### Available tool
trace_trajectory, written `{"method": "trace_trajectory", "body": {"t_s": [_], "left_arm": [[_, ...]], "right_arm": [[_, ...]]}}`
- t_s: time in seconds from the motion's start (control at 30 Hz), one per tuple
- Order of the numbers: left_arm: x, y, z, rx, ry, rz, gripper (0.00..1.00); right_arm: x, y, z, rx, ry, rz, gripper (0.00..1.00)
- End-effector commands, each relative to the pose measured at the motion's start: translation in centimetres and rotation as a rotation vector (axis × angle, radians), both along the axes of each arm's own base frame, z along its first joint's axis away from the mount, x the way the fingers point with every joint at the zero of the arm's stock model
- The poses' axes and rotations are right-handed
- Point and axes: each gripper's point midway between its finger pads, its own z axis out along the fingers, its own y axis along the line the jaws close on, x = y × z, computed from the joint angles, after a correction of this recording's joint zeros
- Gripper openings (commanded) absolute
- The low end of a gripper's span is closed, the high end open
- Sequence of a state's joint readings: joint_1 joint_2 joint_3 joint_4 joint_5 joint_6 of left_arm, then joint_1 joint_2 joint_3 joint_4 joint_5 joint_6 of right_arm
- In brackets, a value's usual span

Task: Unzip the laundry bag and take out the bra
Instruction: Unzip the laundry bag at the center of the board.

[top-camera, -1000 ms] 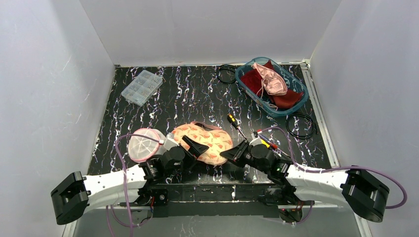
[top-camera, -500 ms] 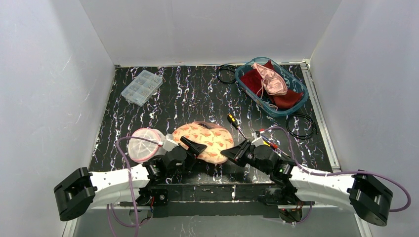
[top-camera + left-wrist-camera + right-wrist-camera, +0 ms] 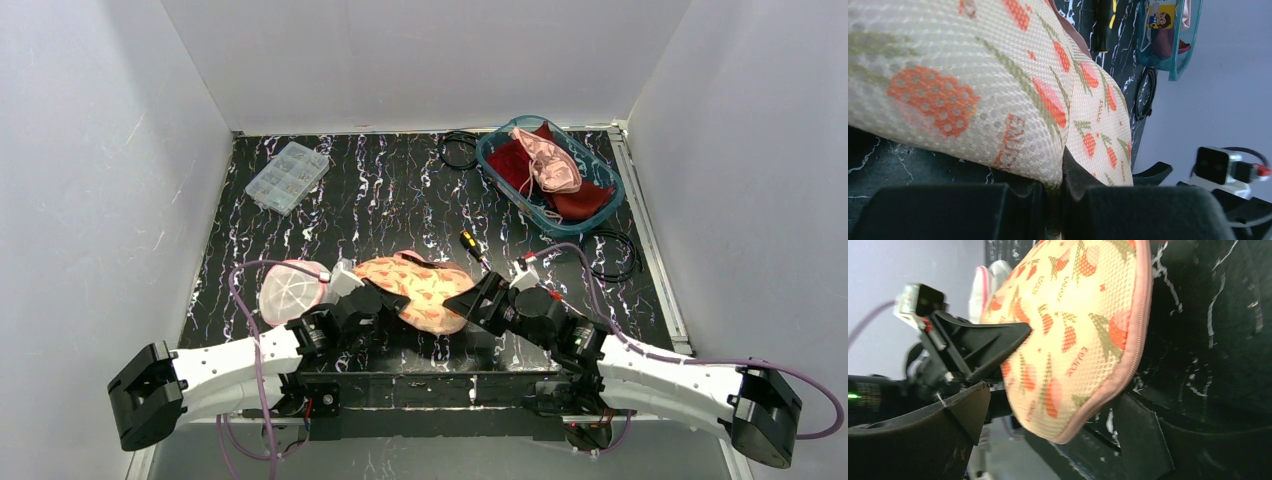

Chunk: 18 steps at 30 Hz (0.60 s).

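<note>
Front and centre on the table (image 3: pixel 400 190), close to the near edge, lies the laundry bag (image 3: pixel 425 285), a peach mesh pouch printed with tulips and trimmed in pink. It bulges, but what is inside cannot be made out through the mesh.

The left gripper (image 3: pixel 388 300) has it at the left end. In the wrist view its fingers (image 3: pixel 973 210) are squeezed together, with a fold of the mesh pinched between them.

The right gripper (image 3: pixel 466 304) sits at the bag's right end with its jaws spread wide. One finger is on each side of the pink edge, and it grips nothing.

At the far right stands a teal basket (image 3: pixel 617 187) holding red cloth (image 3: pixel 515 160) with a pink garment (image 3: pixel 555 165) draped on top.

At the far left is a clear box (image 3: pixel 287 177) with many small compartments, their contents too tiny to tell.

A white mesh pouch (image 3: pixel 288 293) with a pink rim rests just left of the left gripper, and a screwdriver (image 3: pixel 468 242) lies just behind the bag.
</note>
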<state>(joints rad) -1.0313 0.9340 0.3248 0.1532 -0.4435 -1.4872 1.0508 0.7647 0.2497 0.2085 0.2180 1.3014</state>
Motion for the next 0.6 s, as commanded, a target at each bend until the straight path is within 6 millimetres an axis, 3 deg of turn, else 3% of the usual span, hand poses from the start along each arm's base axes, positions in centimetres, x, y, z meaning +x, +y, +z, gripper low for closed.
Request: {"method": "trace_trajectory", "body": {"t_s": [0.0,0.17,0.3,0.37,0.47,0.57], "left_arm": [[0.6,1.3,1.2,0.169,-0.014,-0.001,0.00],[0.7,2.0,1.8,0.305,0.016,-0.042,0.00],[1.0,2.7,2.0,0.370,0.063,-0.057,0.00],[1.1,3.3,1.9,0.392,0.103,-0.048,0.00],[1.5,3.9,2.0,0.384,0.160,-0.039,0.00],[1.6,4.5,2.6,0.344,0.225,0.004,0.00]], "right_arm": [[1.2,-1.8,2.1,-0.249,-0.179,0.023,0.99],[3.4,-6.5,3.2,-0.525,-0.259,-0.100,0.99],[4.2,-7.9,5.3,-0.504,-0.337,-0.170,0.99],[4.1,-7.6,6.8,-0.432,-0.406,-0.159,0.99],[2.3,-5.6,8.4,-0.355,-0.541,0.010,0.99],[0.4,-3.6,8.1,-0.311,-0.577,0.169,0.98]]}}
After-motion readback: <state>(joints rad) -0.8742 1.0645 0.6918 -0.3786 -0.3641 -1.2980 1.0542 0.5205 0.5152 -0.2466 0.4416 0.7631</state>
